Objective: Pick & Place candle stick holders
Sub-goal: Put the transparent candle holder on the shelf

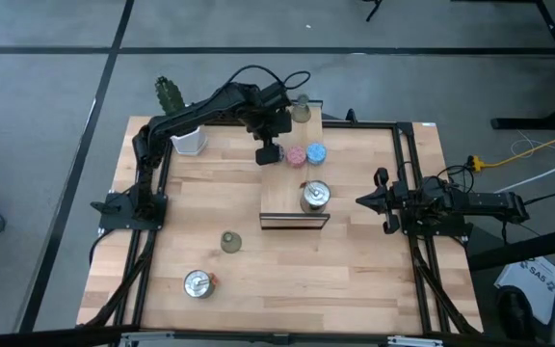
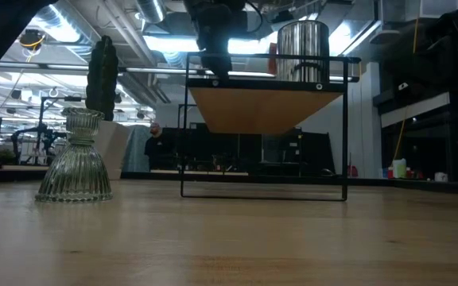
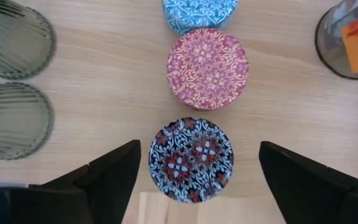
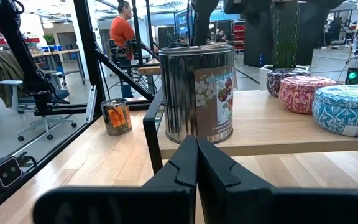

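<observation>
High view — two silver holders (image 1: 314,196)

White box (image 1: 540,280) lying on the floor beside the counter, dark letters showing "SAS", no other words clear enough to read

Ribbed glossy glass holder (image 2: 75,163), shiny metal tin (image 4: 197,93), smooth pale wood board (image 3: 104,68), matt dark frame (image 2: 265,127)
</observation>
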`<state>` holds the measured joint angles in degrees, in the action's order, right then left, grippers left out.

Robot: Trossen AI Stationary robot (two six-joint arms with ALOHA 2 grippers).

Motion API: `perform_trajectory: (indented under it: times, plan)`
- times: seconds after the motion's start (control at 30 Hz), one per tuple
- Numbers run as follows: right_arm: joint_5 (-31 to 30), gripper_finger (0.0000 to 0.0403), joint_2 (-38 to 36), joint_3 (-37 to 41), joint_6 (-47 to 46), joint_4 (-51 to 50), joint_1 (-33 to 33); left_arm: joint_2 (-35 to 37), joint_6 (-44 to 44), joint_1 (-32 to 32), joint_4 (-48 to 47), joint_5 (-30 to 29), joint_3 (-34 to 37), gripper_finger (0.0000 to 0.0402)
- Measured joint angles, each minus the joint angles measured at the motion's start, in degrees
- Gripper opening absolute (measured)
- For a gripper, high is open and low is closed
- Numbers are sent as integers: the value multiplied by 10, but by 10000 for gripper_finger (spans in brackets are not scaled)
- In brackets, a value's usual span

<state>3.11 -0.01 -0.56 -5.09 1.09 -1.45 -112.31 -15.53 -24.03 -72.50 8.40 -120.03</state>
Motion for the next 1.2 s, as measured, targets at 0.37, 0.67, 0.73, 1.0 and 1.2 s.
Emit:
perform_trajectory:
  times: [0.37,0.67,0.73,1.0,1.2]
  plan:
    - [0,5,0,0,0,0,0,52,14,7,-38,1,32,235]
    - [0,5,0,0,0,0,0,134,14,8,-2,1,156,166]
    - [0,5,0,0,0,0,0,151,14,11,12,-1,185,155]
    - [0,5,0,0,0,0,0,221,13,25,57,-5,304,117]
    - [0,5,0,0,0,0,0,255,13,33,59,-5,363,88]
